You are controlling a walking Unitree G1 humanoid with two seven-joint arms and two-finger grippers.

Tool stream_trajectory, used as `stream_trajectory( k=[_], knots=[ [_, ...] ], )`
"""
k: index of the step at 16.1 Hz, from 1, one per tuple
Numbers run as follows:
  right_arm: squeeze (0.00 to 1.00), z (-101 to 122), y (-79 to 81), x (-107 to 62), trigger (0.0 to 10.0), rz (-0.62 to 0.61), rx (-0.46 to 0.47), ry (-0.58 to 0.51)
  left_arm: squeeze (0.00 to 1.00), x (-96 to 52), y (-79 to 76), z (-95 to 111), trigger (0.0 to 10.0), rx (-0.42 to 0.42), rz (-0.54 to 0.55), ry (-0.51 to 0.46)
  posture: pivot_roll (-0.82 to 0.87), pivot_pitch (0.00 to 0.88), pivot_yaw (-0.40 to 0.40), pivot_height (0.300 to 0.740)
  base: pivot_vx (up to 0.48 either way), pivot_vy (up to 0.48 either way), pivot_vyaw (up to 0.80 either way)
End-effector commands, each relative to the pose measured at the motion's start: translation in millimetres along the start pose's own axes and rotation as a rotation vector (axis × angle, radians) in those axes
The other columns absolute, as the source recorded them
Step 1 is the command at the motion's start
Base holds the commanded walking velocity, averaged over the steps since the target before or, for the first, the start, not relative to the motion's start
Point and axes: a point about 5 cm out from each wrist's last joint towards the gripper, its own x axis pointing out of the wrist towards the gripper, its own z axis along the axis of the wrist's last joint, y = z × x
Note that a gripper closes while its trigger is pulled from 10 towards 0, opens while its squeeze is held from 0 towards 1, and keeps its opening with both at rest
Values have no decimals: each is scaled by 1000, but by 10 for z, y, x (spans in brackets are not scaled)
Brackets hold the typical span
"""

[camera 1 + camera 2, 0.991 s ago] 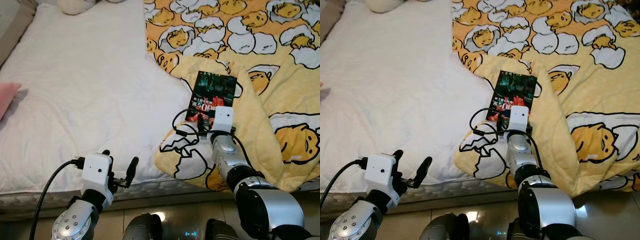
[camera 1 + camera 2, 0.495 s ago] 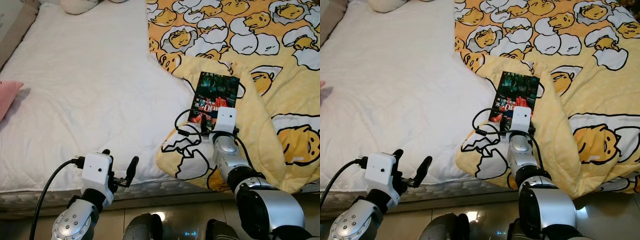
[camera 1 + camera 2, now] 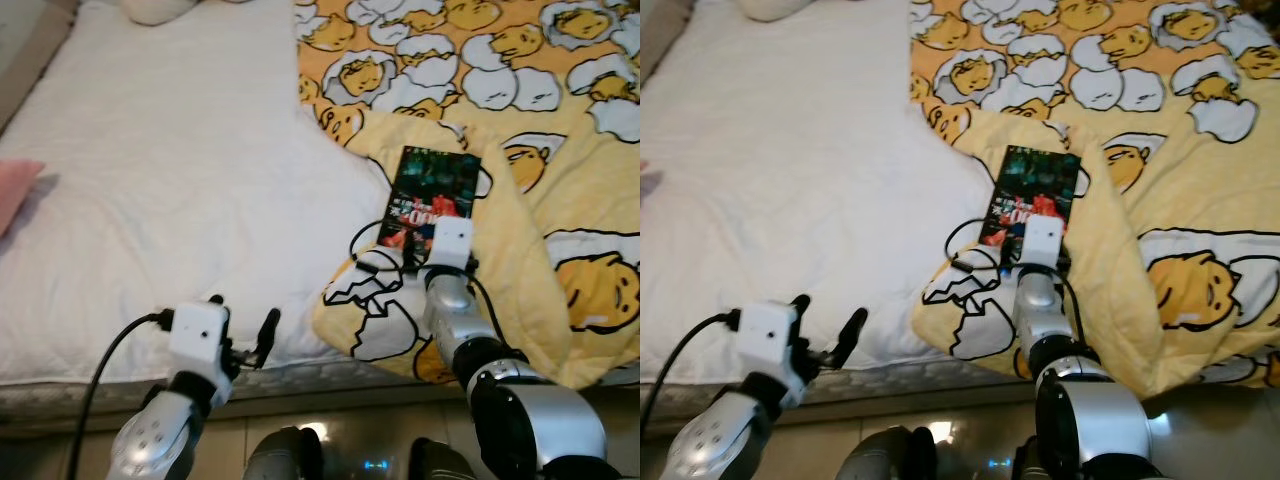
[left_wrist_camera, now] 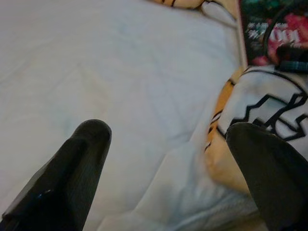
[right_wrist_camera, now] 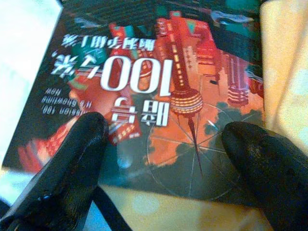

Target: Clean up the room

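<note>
Right now the right hand (image 5: 159, 163) hovers spread wide, empty, at the near edge of the book (image 3: 430, 195), which lies centre-right on the yellow egg-print blanket (image 3: 560, 130). Closing there could pinch soft cloth or push the flat book away. The left hand (image 3: 243, 345), open and empty, idles lower left.

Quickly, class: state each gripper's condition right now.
Left gripper: open, holding nothing, near the bed edge.
Right gripper: open, fingers spread over the book, not gripping it.
</note>
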Motion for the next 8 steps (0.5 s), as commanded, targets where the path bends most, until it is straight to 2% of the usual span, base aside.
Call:
stream_trajectory(
  k=[1, 2, 4, 6, 8],
  knots=[
    [0, -146, 119, -82, 10000, 70, -84, 2, 0, 70, 14, -35, 10000, 8, 15, -1, 72, 115, 121, 740, 0, 0, 0],
    [0, -95, 151, -100, 10000, 93, -123, -71, 0, 152, 10, -12, 10000, 5, 13, -22, 40, 87, 108, 740, 0, 0, 0],
    [0, -16, 102, -117, 10000, 84, -147, -166, 0, 313, -2, 8, 10000, 2, 5, -49, -9, 43, 90, 740, 0, 0, 0],
    [0, 38, -7, -182, 10000, 73, -146, -257, 0, 431, -6, 39, 10000, 4, -2, -76, -47, 2, 72, 740, 0, 0, 0],
    [0, 43, -200, -357, 10000, 51, -169, -338, 0, 545, -22, 36, 10000, 7, -10, -91, -74, 0, 57, 740, 0, 0, 0]
  ],
)
